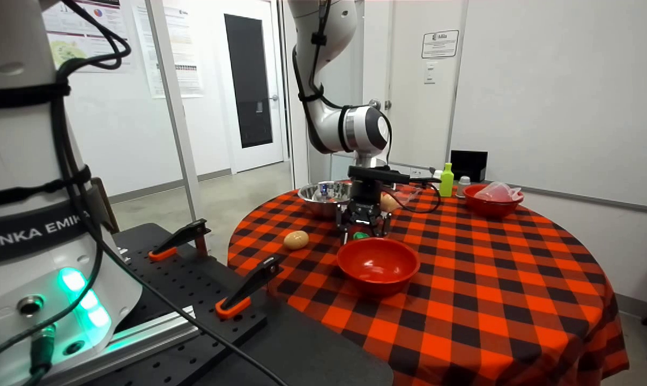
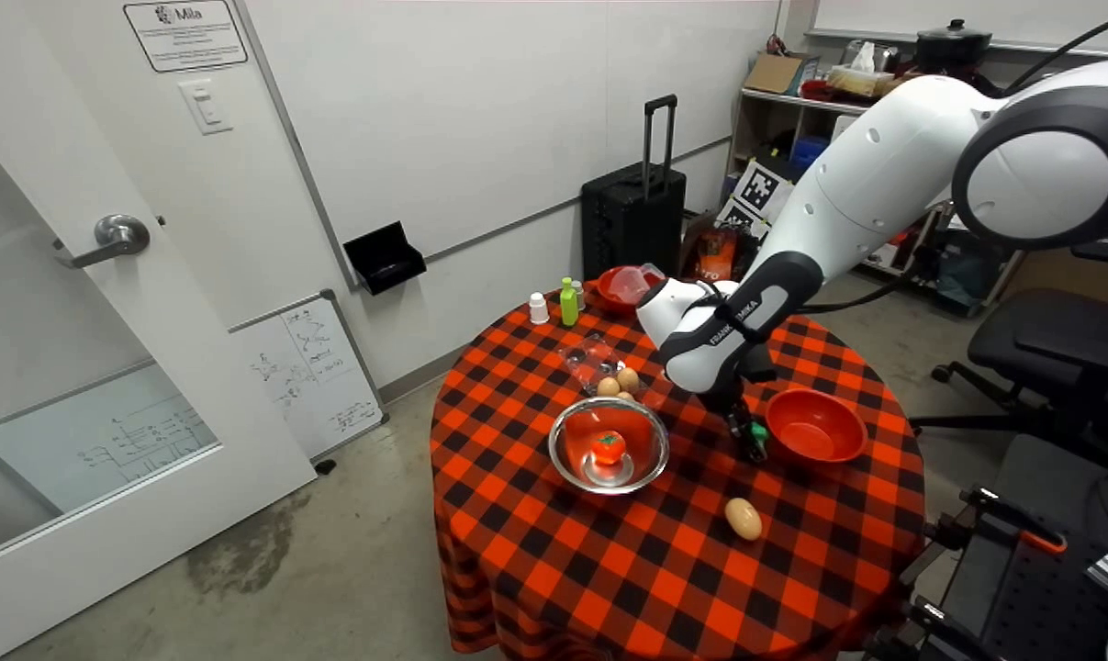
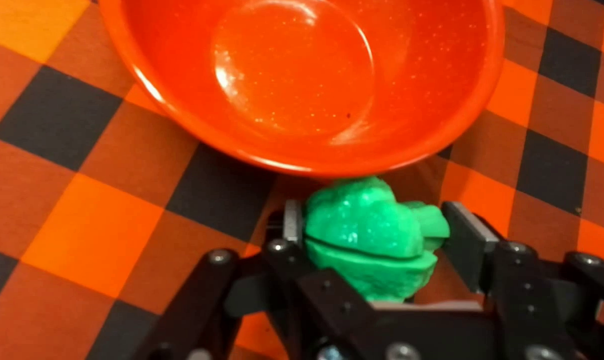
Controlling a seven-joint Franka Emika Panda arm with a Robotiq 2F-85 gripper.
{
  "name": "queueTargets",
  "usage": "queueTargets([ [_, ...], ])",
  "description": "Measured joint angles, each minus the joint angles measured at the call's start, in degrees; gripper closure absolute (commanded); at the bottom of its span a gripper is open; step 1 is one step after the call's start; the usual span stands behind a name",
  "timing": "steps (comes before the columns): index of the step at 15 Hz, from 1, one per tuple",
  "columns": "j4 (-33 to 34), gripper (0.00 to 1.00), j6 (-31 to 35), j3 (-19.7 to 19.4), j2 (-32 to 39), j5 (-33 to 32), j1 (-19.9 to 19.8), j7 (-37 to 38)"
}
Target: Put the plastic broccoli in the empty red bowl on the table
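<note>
A: Nearest item?
B: Gripper (image 3: 374, 231): one, black. It grasps the broccoli (image 3: 367, 215), jaws at nine and three o'clock in the wrist view.
A: Broccoli, particulars?
B: Bright green, lumpy, seamed across; the stem points to three. Cannot tell whether it touches the table (image 1: 484, 284).
A: Next outward?
B: Bowl (image 3: 294, 75): red, round, glossy, upright. It stands just beside the broccoli, at twelve in the wrist view; the broccoli is outside the rim.
A: Further, clock centred on that bowl, in an exterior view?
B: Egg (image 1: 296, 240): tan, lies at ten o'clock. Metal bowl (image 1: 319, 208): silver, sits at eleven. In an exterior view it contains a tomato (image 2: 609, 448): red, green-topped.
A: Beyond?
B: Eggs (image 2: 628, 378): tan, clustered, at the metal bowl's twelve o'clock in an exterior view.
A: Far edge, first bowl's clock again?
B: Second bowl (image 1: 492, 209): red, at two o'clock, holds translucent plastic (image 1: 497, 191). Bottle (image 1: 446, 181): yellow-green, upright, at one, with a white-topped shaker (image 1: 463, 185) beside it.
A: Last?
B: Whiteboard (image 1: 559, 96): behind the table, between one and two o'clock.
</note>
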Motion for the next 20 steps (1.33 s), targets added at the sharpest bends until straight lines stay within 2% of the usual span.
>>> queueTargets([
  [6, -2.06, 0.50, 1.38, 1.37, -5.04, 0.09, 0.00, 0.10],
  [13, -11.99, 0.49, 5.99, 1.16, -16.75, 0.39, -0.51, 2.66],
  [20, -21.67, 0.48, 9.78, -1.50, -22.38, 4.65, -5.21, 6.55],
])
